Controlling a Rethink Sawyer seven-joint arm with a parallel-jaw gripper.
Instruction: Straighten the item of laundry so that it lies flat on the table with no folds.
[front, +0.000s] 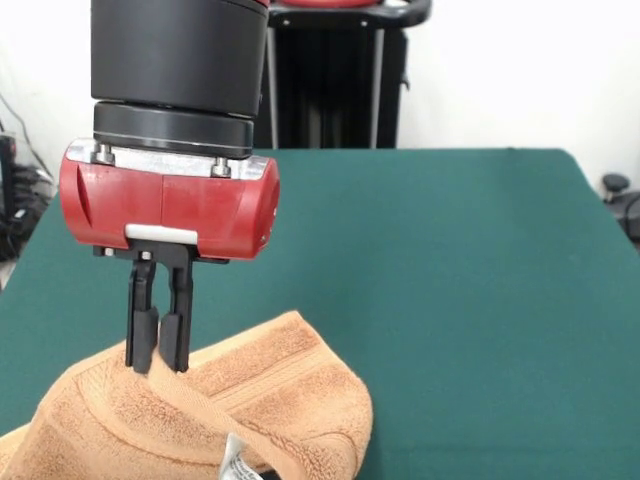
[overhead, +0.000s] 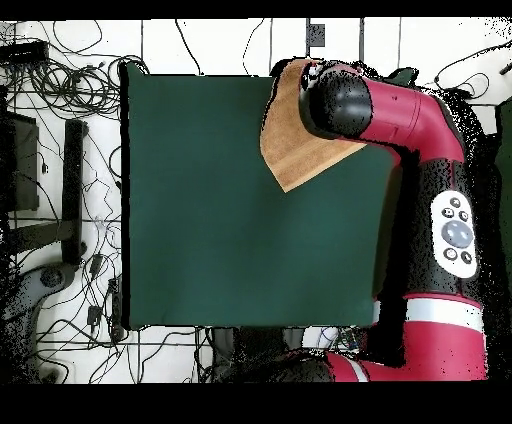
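The item of laundry (front: 260, 400) is an orange-tan terry towel, bunched and folded at the near left part of the table (front: 450, 280). A white label (front: 235, 462) shows on its near edge. My gripper (front: 158, 362) comes down from the red wrist and is shut on a raised fold of the towel, lifting it into a ridge. In the overhead view the towel (overhead: 290, 140) lies at the table's (overhead: 220, 220) top right corner, partly hidden under the arm (overhead: 345, 100). The fingers are hidden there.
Behind the table stands a black pedestal frame (front: 330, 80). The overhead view shows cables (overhead: 60, 70) and gear on the floor to the left of the table. The arm's red link (overhead: 450, 200) runs along the table's right side.
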